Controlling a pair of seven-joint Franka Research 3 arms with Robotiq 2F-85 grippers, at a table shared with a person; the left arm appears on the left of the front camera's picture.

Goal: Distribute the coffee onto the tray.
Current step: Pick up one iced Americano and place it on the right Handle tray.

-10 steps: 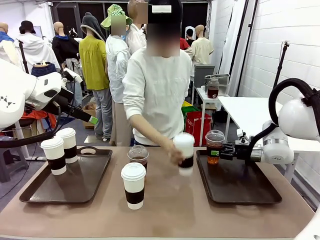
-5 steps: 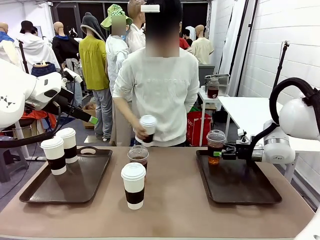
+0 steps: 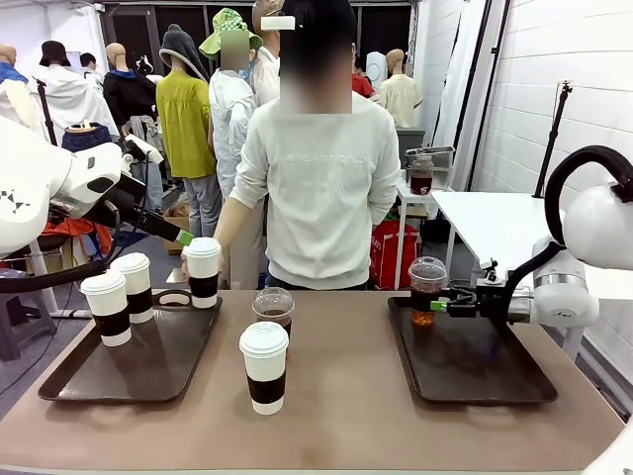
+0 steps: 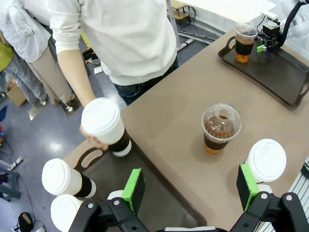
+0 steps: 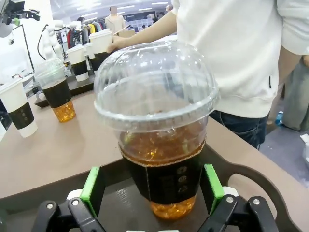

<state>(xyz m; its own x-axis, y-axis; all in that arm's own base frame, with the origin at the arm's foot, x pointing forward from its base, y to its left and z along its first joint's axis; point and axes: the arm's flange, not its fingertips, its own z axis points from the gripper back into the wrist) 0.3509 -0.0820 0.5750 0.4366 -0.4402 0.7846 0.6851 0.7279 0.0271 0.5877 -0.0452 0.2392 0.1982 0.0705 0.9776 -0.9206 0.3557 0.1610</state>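
- A brown worktop (image 3: 336, 416) carries two dark trays. A person in a pale top stands at its far side.
- The left tray (image 3: 148, 381) holds two white paper cups with dark bands. One (image 3: 106, 307) is just beside the other (image 3: 134, 287), near the tray's far left corner.
- The person's hand (image 4: 96, 141) holds a third paper cup (image 3: 203, 272) at the far right corner of that tray, by the handle cut-out. Whether it is set down cannot be told.
- On the bare worktop between the trays stands a clear dome-lidded cup (image 3: 274, 309) of dark drink. A fourth paper cup (image 3: 264, 366) stands on the robot's side of it, close but apart.
- The right tray (image 3: 475, 381) carries one dome-lidded coffee (image 3: 426, 290), upright in its far left corner.
- The right jaws reach in level from the right and are open. Their green pads (image 5: 90, 188) stand on either side of that coffee's dark sleeve, with a clear gap on one side.
- The left jaws hang above the left tray, spread wide with nothing between their green pads (image 4: 134, 191). Below them are the tray's edge and the two cups on the bare worktop.
- A white side table (image 3: 495, 223) stands behind the right arm.
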